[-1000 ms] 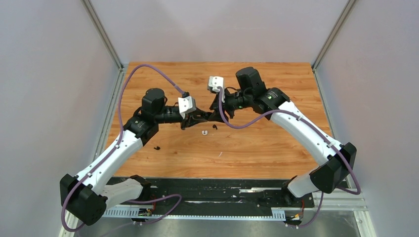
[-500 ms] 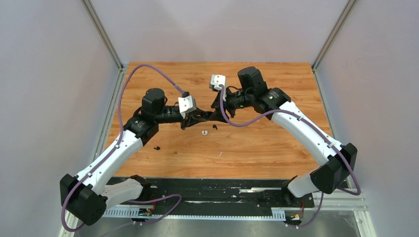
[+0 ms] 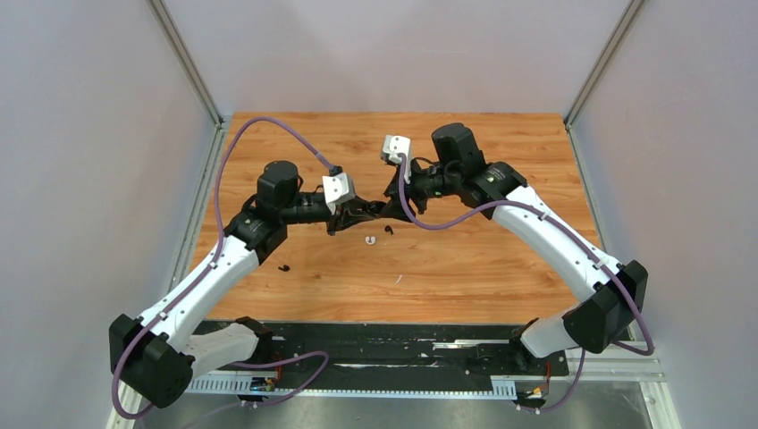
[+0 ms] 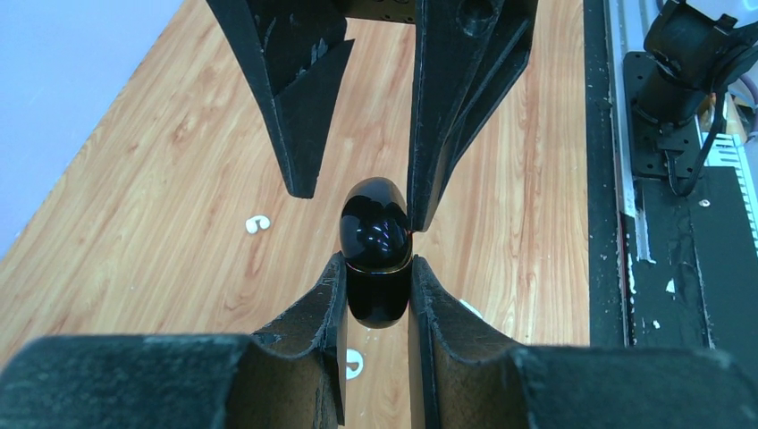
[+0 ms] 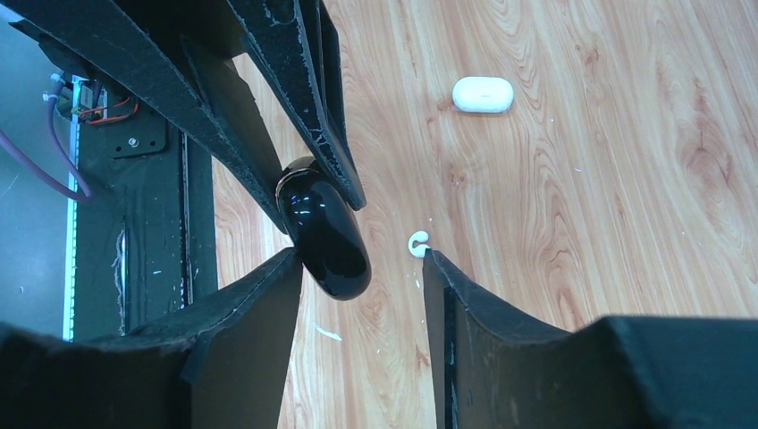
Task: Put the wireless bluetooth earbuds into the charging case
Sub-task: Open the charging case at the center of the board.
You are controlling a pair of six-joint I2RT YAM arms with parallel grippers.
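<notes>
Earbuds: neither pincer holds one. A white earbud [image 3: 369,239] and a black earbud [image 3: 388,230] lie on the table [image 3: 465,268] just below the spot where the arms meet, centre of the overhead view. A second black one [image 3: 284,267] lies lower left.
Charging case: the glossy black case [image 4: 375,232] is held off the wood at mid-frame in both wrist views. Its seam shows and the lid looks shut.
Left gripper [image 4: 376,266]: narrow, pinching the lower half of the black case from both sides.
Right gripper [image 5: 362,259]: wide, straddling the case's free end. One finger [image 5: 268,304] rests against the shell; the other stands apart.
Spare case: a white case [image 5: 483,94] lies on the wood at the upper middle of the right wrist view.
Handling, case: likely light, rigid and slick. It could twist or squirt out of a pinch, so grip the flat flanks on both sides of the seam.
Handling, earbuds: probably feather-light, smooth and prone to rolling or flicking away. Pinch one across its broad body from straight above.
Edges: a black rail borders the wood at the overhead view's bottom, with walls on the other sides.
Open room: bare wood lies to the right and below the centre. The fingertips crowd each other at the case, so any move there looks tight.
</notes>
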